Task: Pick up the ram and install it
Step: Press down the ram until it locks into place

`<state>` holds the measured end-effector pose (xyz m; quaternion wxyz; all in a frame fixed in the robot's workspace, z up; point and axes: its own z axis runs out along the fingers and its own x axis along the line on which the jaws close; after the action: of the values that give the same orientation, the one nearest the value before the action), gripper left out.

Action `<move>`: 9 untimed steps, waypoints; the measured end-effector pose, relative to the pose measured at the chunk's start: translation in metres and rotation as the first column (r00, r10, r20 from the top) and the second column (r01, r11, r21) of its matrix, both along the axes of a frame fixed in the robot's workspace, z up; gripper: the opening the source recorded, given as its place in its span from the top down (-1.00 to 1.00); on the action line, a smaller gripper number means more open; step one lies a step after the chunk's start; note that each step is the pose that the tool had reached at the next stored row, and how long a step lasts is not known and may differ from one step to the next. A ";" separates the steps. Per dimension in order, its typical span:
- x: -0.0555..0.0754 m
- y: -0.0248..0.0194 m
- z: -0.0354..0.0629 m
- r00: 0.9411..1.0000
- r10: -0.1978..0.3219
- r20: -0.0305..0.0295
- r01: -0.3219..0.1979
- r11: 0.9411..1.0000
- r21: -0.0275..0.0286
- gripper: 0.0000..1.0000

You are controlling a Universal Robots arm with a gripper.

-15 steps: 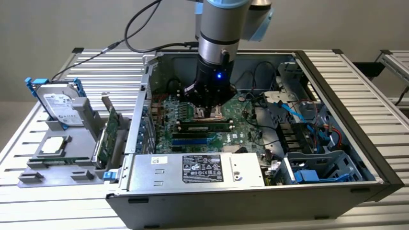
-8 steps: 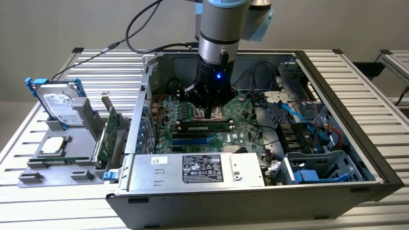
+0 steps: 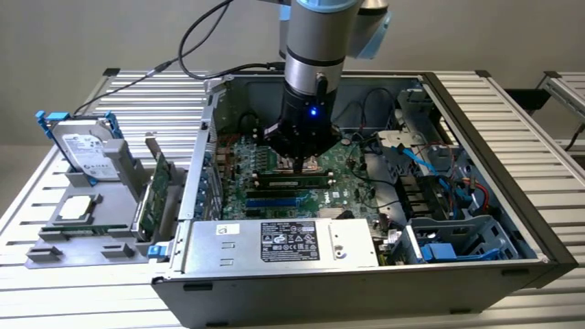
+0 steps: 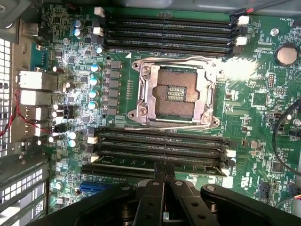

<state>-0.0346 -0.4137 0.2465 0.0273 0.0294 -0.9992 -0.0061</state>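
Observation:
The ram point(image 3: 288, 182) is a thin green stick with black chips standing on edge in a motherboard slot inside the open PC case point(image 3: 512, 205). My gripper point(image 3: 300, 166) hangs straight down over its middle. In the wrist view the two fingers are pressed together, and the gripper point(image 4: 164, 165) has its tips at the top edge of the ram point(image 4: 197, 168). This ram sits in the slot nearest the camera, beside three bare black slots point(image 4: 160, 143). Nothing is clamped between the fingers. I cannot tell whether the tips press on the stick.
The bare CPU socket point(image 4: 171, 94) lies between two banks of slots point(image 4: 169, 33). A power supply point(image 3: 283, 243), blue cables and a drive cage point(image 3: 457, 240) crowd the case. Outside, on the exterior view's left, a grey fixture point(image 3: 82, 233) holds a hard drive point(image 3: 87, 147) and a green expansion card point(image 3: 160, 188).

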 end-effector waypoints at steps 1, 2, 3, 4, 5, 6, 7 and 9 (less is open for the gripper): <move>0.000 -0.0018 0.0009 1.000 -0.002 0.000 0.002 1.000 0.000 0.79; 0.000 -0.0034 0.0016 1.000 -0.004 0.000 0.004 1.000 0.000 0.79; 0.000 -0.0050 0.0025 1.000 -0.006 0.000 0.006 1.000 0.000 0.79; 0.000 -0.0066 0.0033 1.000 -0.008 0.000 0.008 1.000 0.000 0.79; 0.000 -0.0082 0.0042 1.000 -0.010 0.000 0.010 1.000 0.000 0.79; 0.000 -0.0099 0.0052 1.000 -0.012 0.000 0.012 1.000 0.000 0.79; 0.000 -0.0116 0.0061 1.000 -0.014 0.000 0.014 1.000 0.000 0.79; 0.000 -0.0150 0.0080 1.000 -0.018 0.000 0.018 1.000 0.000 0.79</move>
<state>-0.0345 -0.4287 0.2545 0.0273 0.0205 -0.9994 -0.0063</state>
